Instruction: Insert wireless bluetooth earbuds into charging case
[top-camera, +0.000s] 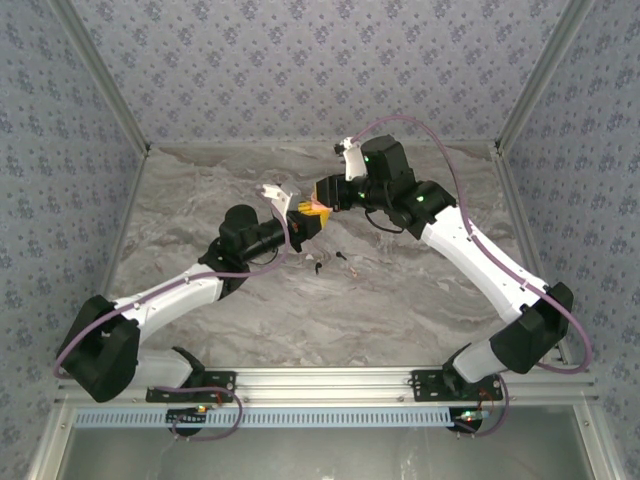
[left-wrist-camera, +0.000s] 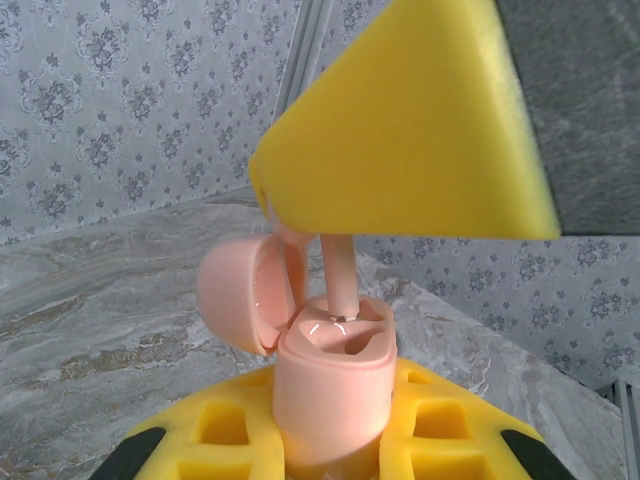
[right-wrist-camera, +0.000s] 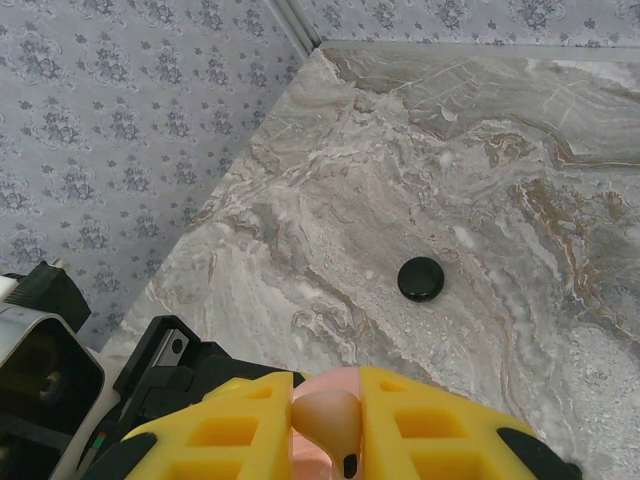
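Over the marble tabletop (right-wrist-camera: 450, 150), the left hand (left-wrist-camera: 330, 440) clamps the open charging case (left-wrist-camera: 330, 385); the right hand (right-wrist-camera: 328, 405), pinching a pink earbud (left-wrist-camera: 338, 272), should press straight down, untilted.

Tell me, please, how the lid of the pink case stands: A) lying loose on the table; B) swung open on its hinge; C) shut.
B: the lid hangs tipped back beside the case, joined at the hinge, while an earbud stands in the bare top.
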